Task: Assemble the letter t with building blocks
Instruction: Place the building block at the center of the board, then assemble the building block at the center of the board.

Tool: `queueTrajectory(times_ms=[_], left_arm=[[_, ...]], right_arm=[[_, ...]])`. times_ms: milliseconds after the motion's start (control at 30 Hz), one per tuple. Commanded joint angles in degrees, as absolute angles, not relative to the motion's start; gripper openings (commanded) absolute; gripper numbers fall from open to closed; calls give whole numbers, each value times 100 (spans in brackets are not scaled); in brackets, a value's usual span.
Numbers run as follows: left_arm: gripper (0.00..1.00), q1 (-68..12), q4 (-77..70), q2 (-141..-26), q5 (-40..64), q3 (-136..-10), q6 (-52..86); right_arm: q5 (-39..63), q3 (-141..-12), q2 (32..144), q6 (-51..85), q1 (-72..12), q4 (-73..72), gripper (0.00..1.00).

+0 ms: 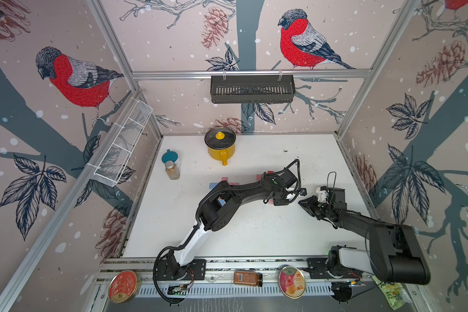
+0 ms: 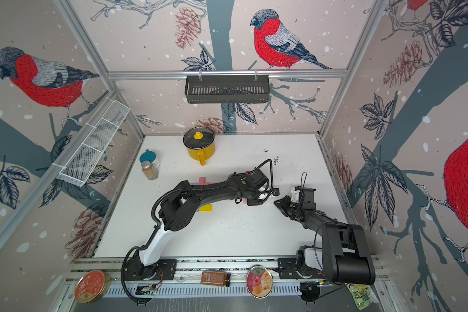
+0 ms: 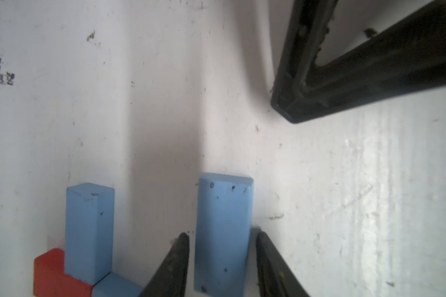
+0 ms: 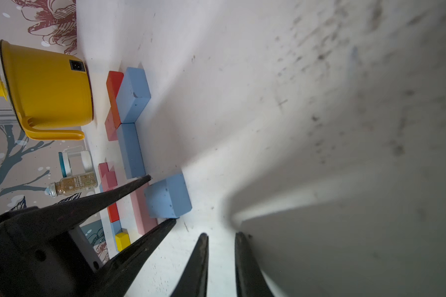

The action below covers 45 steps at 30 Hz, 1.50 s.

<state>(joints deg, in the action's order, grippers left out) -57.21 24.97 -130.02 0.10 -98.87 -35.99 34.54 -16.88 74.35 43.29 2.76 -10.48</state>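
A light blue building block [image 3: 223, 231] lies flat on the white table [image 3: 319, 192]. My left gripper [image 3: 222, 235] straddles it, open, with a thin gap at each finger. The right wrist view shows that block [image 4: 169, 196] between the left gripper's fingertips [image 4: 148, 177]. Beyond it two more light blue blocks [image 4: 131, 150] lie in a row beside red [image 4: 113, 87] and pink [image 4: 111, 128] ones. A long pink block [image 4: 142, 205] and a yellow block [image 4: 122, 240] lie further along. My right gripper [image 4: 222, 234] hovers close by, narrowly open with nothing in it.
A yellow pot [image 1: 220, 146] with a lid stands at the back. A spice jar [image 1: 172, 170] and a teal-lidded jar [image 1: 169, 156] stand at the back left. The left arm [image 1: 227, 200] covers most blocks in both top views. Tins [image 1: 123, 286] lie on the front rail.
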Motion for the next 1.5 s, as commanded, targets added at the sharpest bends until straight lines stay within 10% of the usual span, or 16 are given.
queueTrajectory(times_ms=[0,633,1000,1467], left_arm=[[51,-5764,3244,-12974,-107,-9801,-3615],[59,-4975,2154,-10409,-9,-9343,-1368],[63,-4005,1533,-8481,-685,-7789,-185],[64,-3259,1151,-7506,-826,-6532,0]], right_arm=[[3236,-1772,7554,4186,281,-943,25],[3081,-2689,8686,3323,233,-847,49],[2857,-2551,8818,3899,-371,-1084,28],[2508,-2215,8503,4368,-729,-1077,29]])
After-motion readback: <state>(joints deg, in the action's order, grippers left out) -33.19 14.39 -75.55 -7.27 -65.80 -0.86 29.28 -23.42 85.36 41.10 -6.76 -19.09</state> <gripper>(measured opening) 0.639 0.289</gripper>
